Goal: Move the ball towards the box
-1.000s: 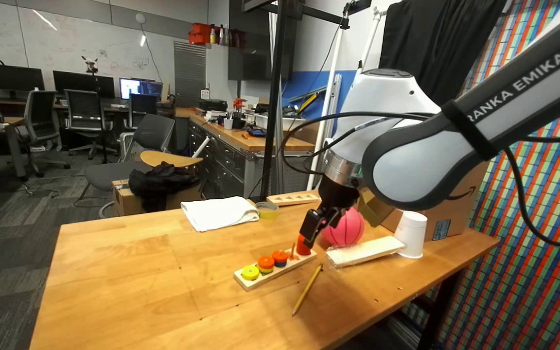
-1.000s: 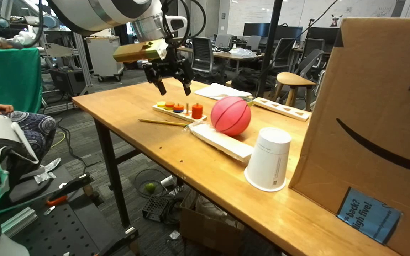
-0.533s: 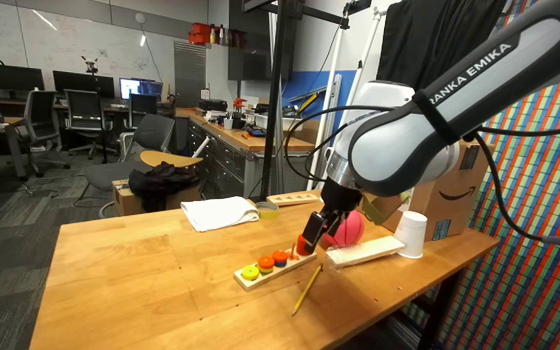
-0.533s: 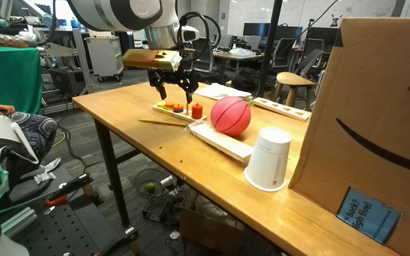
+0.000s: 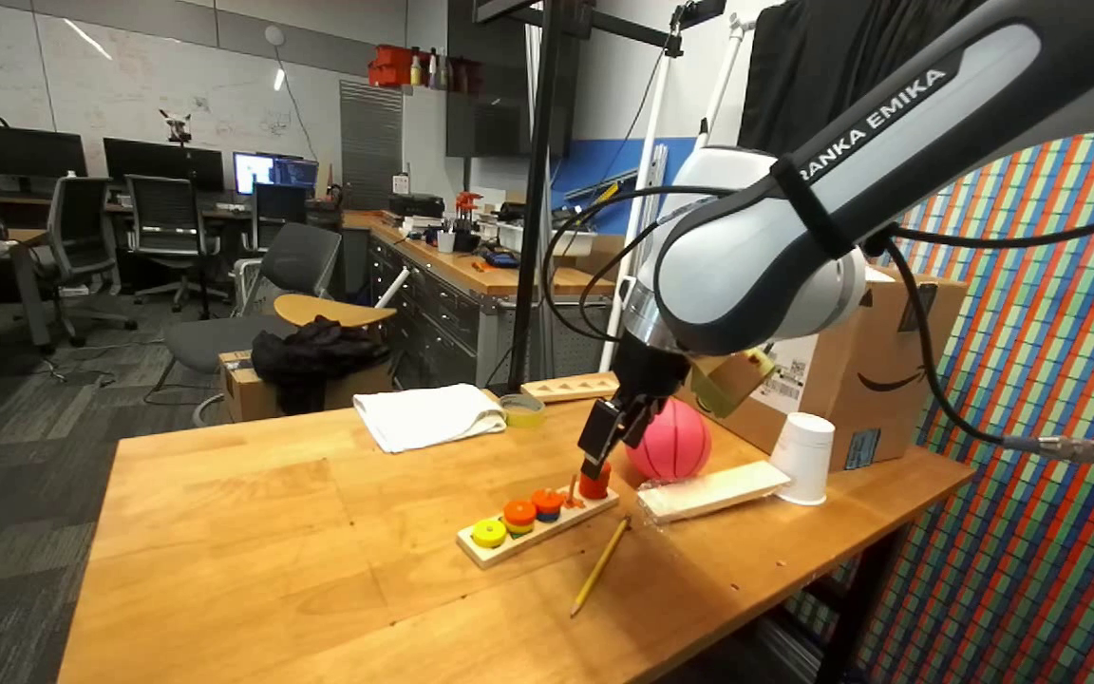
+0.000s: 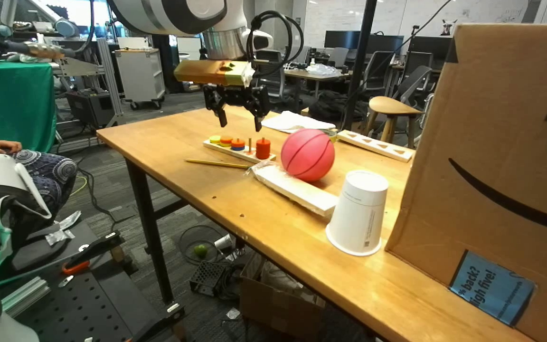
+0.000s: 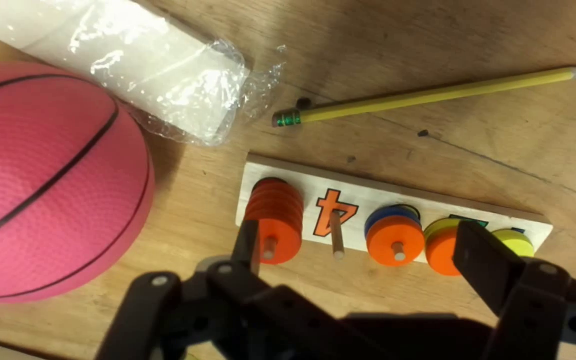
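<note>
The pink ball point(image 6: 307, 155) with black lines rests on the table in both exterior views, beside a plastic-wrapped white board. It also shows at the left of the wrist view point(image 7: 53, 190). The brown cardboard box point(image 6: 492, 166) stands at the right of that exterior view, apart from the ball. It shows behind the arm in an exterior view point(image 5: 889, 380). My gripper point(image 6: 240, 127) is open and empty, above the table and apart from the ball. In the wrist view its spread fingers point(image 7: 355, 235) hang over the peg board, with the ball off to the left.
The peg board point(image 5: 537, 534) carries coloured rings and upright pegs. A pencil point(image 7: 433, 96), the wrapped white board point(image 6: 297, 187) and an upturned paper cup point(image 6: 359, 213) lie near the ball and box. A wooden rack point(image 6: 375, 146), white cloth point(image 5: 428, 418) and tape roll point(image 5: 522, 410) are farther back.
My gripper dipped slightly, then rose, and shifted toward the ball's side in an exterior view. The forearm swung over. The gripper stays open; the ball and box have not moved.
</note>
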Motion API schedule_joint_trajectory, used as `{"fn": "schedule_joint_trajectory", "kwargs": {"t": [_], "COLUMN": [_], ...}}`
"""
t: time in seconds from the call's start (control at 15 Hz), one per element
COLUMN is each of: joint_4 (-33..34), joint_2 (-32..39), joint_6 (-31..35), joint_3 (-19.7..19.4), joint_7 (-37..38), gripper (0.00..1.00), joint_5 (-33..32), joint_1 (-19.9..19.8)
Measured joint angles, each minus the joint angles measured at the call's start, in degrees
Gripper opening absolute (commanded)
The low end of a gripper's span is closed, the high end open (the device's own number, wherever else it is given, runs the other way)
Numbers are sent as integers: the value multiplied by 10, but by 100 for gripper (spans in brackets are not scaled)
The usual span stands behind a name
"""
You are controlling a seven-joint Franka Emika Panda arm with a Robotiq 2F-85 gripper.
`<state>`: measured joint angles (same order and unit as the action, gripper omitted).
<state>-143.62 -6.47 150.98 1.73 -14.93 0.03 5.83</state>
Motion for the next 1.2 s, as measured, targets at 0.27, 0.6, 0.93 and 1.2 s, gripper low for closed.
{"fn": "schedule_joint_trajectory", "kwargs": {"t": [0.27,0.6,0.93,1.2], "joint_4": [15,39,55,79], "joint_2": [26,56,81,85], "joint_6": [-17,-25,-45,-28], "joint_3": [-4,-5,-11,-40], "joint_7": [-9,-10,-11,45], "gripper": [100,100,100,100], "joint_5": [14,15,7,-107], "joint_1": [-3,-9,-35,-65]}}
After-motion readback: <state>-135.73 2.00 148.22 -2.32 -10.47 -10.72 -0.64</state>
